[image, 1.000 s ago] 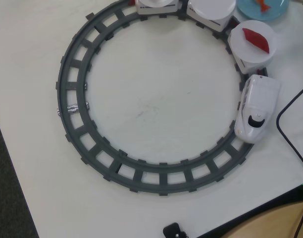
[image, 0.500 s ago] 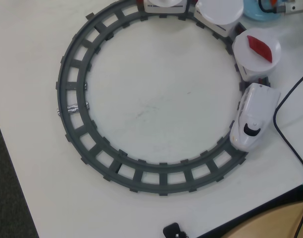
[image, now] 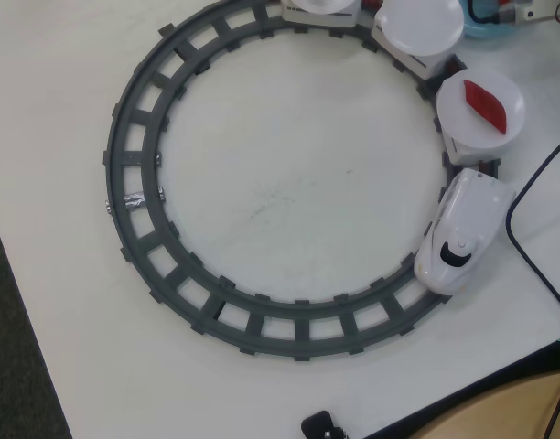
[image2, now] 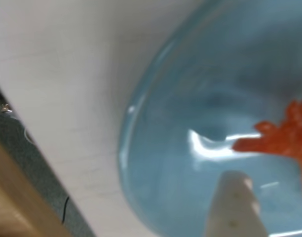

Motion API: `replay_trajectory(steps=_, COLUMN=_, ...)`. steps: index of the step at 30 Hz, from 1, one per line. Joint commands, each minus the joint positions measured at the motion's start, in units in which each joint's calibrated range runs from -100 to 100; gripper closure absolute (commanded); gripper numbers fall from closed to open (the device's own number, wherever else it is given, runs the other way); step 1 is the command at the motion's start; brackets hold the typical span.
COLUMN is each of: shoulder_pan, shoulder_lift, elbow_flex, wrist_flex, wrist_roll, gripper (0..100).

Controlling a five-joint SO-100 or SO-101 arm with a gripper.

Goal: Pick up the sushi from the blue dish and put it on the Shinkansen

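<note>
A: Small orange shrimp-shaped toy sushi [image2: 289, 133] lies inside the round light-blue dish [image2: 180, 98], just beyond the tool's pale fingertip [image2: 235, 197], forked tail nearest the tip, body cut off at the frame edge.

B: Tool state?

A: Cannot tell. Only one finger shows in the wrist view, so the gap is unknown.

B: Handling?

A: Judged light and rigid plastic, likely slick on the glossy dish. Best gripped across the body, not the thin tail.

B: Target?

A: White toy Shinkansen [image: 458, 233] sits on the grey ring track [image: 134, 201], close to the tool, on the white surface [image: 70, 82].
</note>
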Motion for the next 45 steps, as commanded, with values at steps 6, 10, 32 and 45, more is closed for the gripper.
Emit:
replay_trajectory(steps=6, shoulder_pan=0.00, shoulder_lift=-0.61, elbow_flex=-2.45, wrist_flex=-4.76, wrist_roll=0.16, gripper=72)
replay_trajectory(steps=10, shoulder_pan=-0.27, shoulder_lift=-0.53, elbow_flex=0.42, wrist_flex=-8.18, wrist_roll=0.16, gripper=72)
replay_trajectory(steps=32, shoulder_pan=1.23, shoulder_lift=-8.71, elbow_flex=6.70, wrist_flex=-9.64, wrist_roll=-0.42, gripper=98)
replay_trajectory(steps=45, shoulder_pan=-2.03, shoulder_lift=-42.87, elbow_flex=7.51, wrist_flex=15.18, wrist_roll=-9.70, gripper=98)
